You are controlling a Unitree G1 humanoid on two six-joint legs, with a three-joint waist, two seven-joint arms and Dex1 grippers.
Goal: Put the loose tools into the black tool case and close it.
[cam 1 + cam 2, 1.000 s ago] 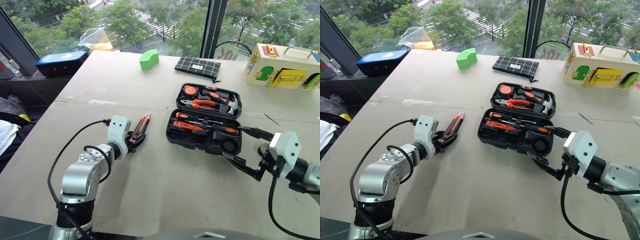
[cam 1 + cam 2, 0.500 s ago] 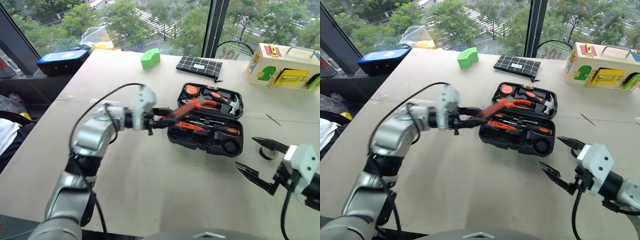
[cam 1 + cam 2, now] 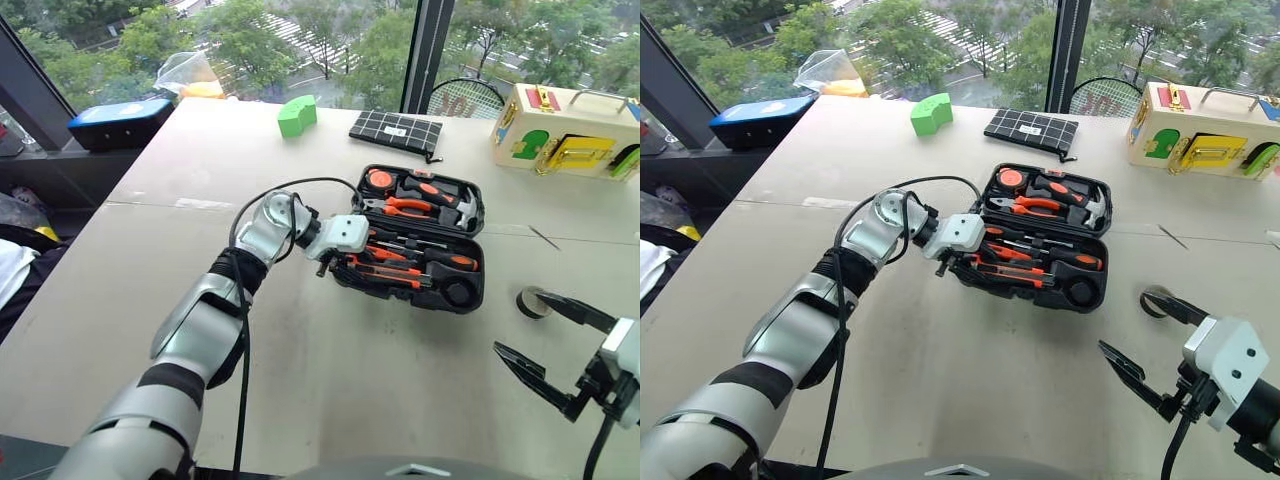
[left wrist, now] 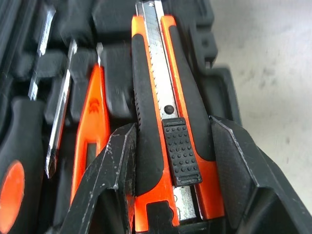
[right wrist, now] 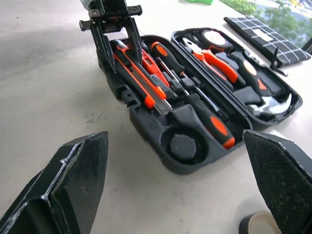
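My left end effector [image 4: 168, 170] is gripping the knife [image 4: 165, 117]. I hold it low over the front half of the open case [image 3: 470, 300], right above its slot, next to the little tester [image 4: 92, 126]. It is not let go yet. Two screwdrivers [image 5: 195, 105] already lie in their slots. The round hole for the tape looks empty. The tape [image 3: 531, 302] sits on the bench [image 3: 330, 380], just to the right of the case. My right end effector [image 3: 545, 340] is spread wide with nothing in it, near the tape. So I think three jobs are left: drop the knife in, put the tape in, then shut the lid.
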